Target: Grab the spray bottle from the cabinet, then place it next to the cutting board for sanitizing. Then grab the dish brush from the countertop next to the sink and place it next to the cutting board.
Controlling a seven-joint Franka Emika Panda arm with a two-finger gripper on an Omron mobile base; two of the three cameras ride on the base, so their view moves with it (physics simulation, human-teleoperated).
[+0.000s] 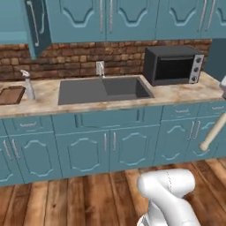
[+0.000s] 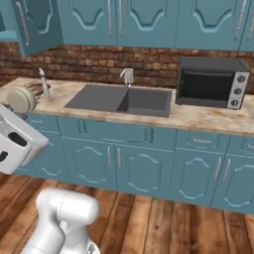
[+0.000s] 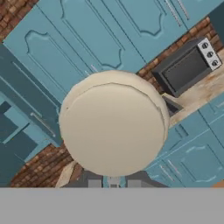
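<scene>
Jaws clamped on the dish brush, held in the air out in front of the sink cabinets.

From my seat, biggest first: the tabletop runs the width of both base views, its pale front edge bare along the sink — a toaster oven takes the right end. The left base view gives me the cutting board at the far left edge, cut off by the frame, with the spray bottle upright just beside it on the sink side. In the right base view the brush's round head covers that spot and I see the bottle standing beside it. The cabinet door hangs open above the bottle. In the hand view the brush head sits right at the lens — I can't make out the jaws behind it.
</scene>
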